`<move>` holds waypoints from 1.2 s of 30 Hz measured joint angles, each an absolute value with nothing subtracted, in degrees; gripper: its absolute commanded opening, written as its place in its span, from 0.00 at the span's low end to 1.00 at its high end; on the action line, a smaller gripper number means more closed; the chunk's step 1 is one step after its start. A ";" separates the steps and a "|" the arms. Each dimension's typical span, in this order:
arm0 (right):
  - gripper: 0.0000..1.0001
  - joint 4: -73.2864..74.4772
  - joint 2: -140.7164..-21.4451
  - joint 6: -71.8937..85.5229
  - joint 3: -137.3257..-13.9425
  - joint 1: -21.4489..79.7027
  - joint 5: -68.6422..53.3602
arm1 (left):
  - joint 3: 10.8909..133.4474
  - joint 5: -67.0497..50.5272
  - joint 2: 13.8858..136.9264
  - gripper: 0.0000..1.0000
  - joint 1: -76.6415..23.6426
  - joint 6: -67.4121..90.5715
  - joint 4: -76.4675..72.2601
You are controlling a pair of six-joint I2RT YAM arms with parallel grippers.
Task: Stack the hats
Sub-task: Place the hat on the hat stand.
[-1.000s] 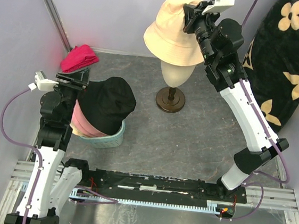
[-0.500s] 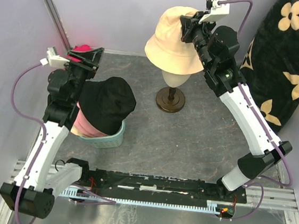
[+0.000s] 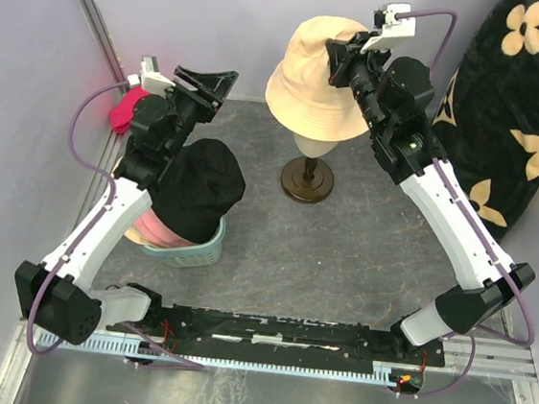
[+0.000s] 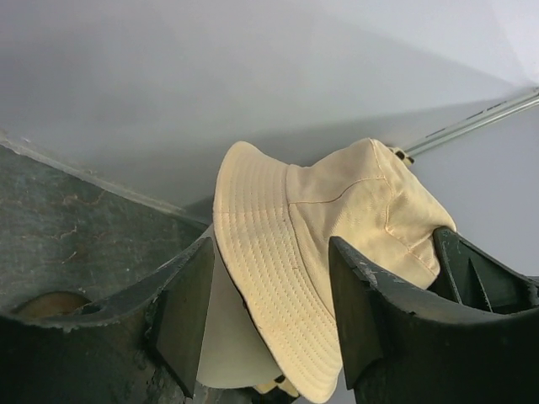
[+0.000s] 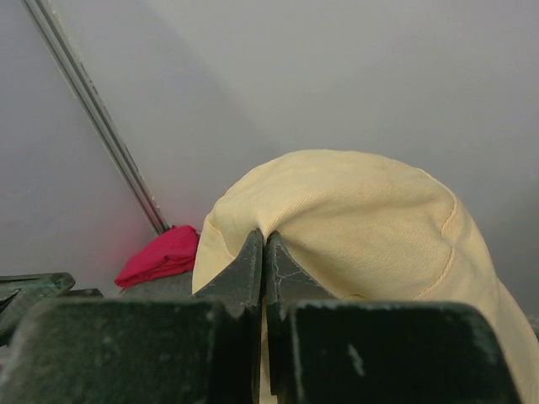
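Pressed together on a small pucker of crown fabric, the right gripper [image 3: 337, 60] is seen at the upper right side of the beige hat [image 3: 311, 81]. That hat sits tilted on the mannequin head [image 3: 312, 141], whose dark stand [image 3: 307, 180] is set near the middle of the back edge of the table [image 3: 360, 260].

The left gripper [image 3: 216, 85] is held high with its fingers spread and nothing between them. It is placed left of the beige hat and well apart from it; in the left wrist view the hat is framed by the two fingers.

A stretch of grey surface is seen between the stand and the near edge, bounded at the right edge by a black flowered cushion [image 3: 521, 103]. A red cloth bundle [image 3: 122, 111] is tucked into the back-left corner.

Toward the left edge, a teal basket [image 3: 202, 250] is filled by a pink hat [image 3: 156, 231], over which the black hat [image 3: 199, 185] is set, crown up, partly under the left arm.
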State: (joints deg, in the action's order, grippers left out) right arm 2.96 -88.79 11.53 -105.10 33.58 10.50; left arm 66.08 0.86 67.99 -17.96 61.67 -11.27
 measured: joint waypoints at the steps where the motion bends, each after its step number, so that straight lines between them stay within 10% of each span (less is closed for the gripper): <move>1: 0.02 2.85 -88.68 11.62 -104.84 33.58 10.48 | 66.43 0.78 68.95 0.64 -18.46 61.67 -11.57; 36: 0.58 8.23 -82.89 13.82 -99.31 33.58 13.41 | 69.17 -5.19 85.30 0.69 -21.10 66.57 -24.29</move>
